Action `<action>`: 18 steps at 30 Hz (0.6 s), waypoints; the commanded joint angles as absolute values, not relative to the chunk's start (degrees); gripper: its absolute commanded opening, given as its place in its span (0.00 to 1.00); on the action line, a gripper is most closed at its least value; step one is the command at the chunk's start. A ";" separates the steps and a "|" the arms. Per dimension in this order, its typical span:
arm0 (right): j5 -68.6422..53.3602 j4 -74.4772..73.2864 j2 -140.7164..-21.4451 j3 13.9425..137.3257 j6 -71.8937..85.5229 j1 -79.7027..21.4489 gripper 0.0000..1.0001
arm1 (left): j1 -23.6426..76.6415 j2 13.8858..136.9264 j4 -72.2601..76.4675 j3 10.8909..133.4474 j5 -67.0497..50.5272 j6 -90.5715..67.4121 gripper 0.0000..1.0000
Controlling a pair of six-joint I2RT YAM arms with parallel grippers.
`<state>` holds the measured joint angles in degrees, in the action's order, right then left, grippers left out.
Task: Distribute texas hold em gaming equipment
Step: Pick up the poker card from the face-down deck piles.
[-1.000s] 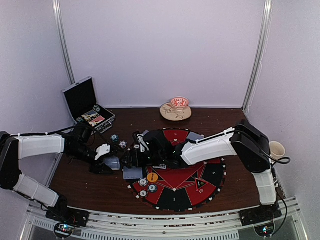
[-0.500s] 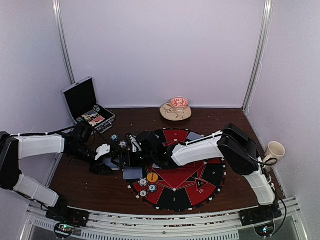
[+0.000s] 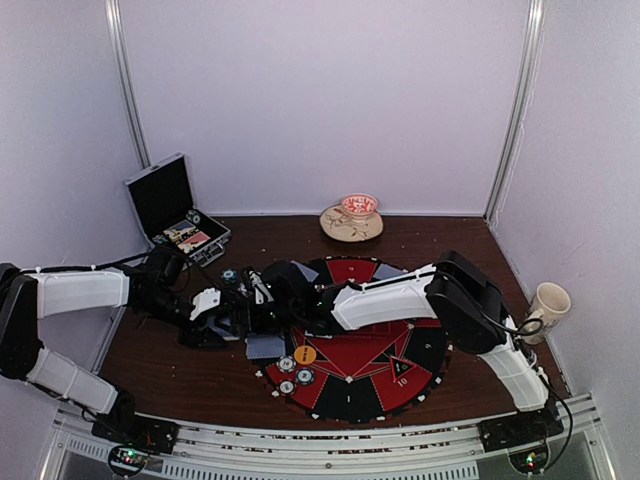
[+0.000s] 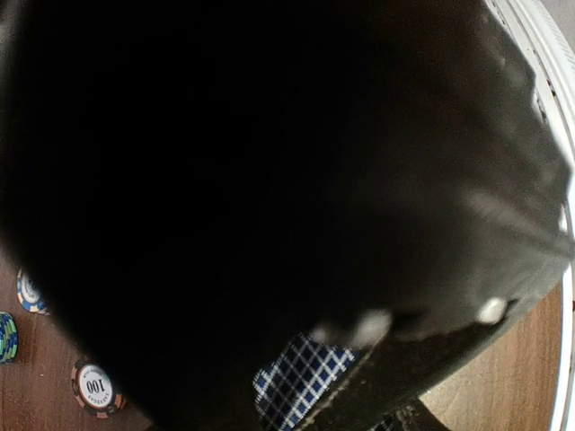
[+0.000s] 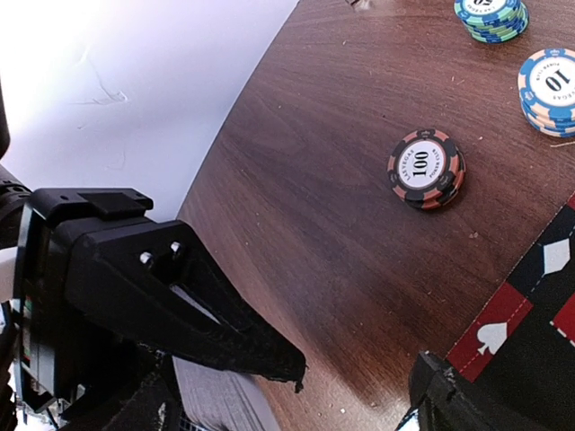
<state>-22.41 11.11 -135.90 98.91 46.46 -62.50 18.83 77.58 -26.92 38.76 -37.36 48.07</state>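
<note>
My left gripper [image 3: 215, 318] hovers left of the mat and seems shut on a pack of grey-blue playing cards [image 5: 216, 395]. Its own view is almost wholly blocked by a dark body; only a blue checked card [image 4: 301, 382], a few chips and some of the table show. My right gripper [image 3: 248, 305] reaches across to it, open, with bare wood between the fingertips [image 5: 359, 386]. One finger [image 5: 269, 355] lies over the pack. A "100" chip [image 5: 427, 168], a "10" stack [image 5: 552, 79] and a green stack [image 5: 491, 18] sit beyond. A card [image 3: 265, 346], three chips [image 3: 287, 364] and an orange disc [image 3: 305, 354] lie at the mat's left edge.
The round red-and-black mat [image 3: 350, 395] fills the table's middle. The open black case [image 3: 165, 200] stands at the back left. A bowl on a plate [image 3: 352, 215] is at the back centre and a cup [image 3: 550, 298] at the right edge.
My right arm has stretched farther left, bringing its gripper up against the left gripper, and its jaws have narrowed slightly. The left arm has stayed put.
</note>
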 commanded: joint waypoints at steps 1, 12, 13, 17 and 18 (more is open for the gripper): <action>-20.59 7.15 -137.50 101.27 45.26 -62.86 0.87 | 18.63 77.08 -25.66 38.94 -38.69 48.45 0.52; -17.11 5.31 -132.75 95.15 43.88 -61.57 0.64 | 18.63 77.08 -25.66 38.85 -38.68 48.46 0.52; -17.13 5.57 -131.78 94.42 43.82 -61.41 0.62 | 18.65 77.15 -25.66 38.91 -38.68 48.50 0.52; -17.01 4.86 -129.93 93.43 43.02 -61.27 0.56 | 18.65 77.41 -25.66 38.94 -38.66 48.50 0.52; -16.97 4.64 -129.66 93.43 42.86 -61.26 0.56 | 18.66 77.43 -25.66 38.94 -38.63 48.51 0.52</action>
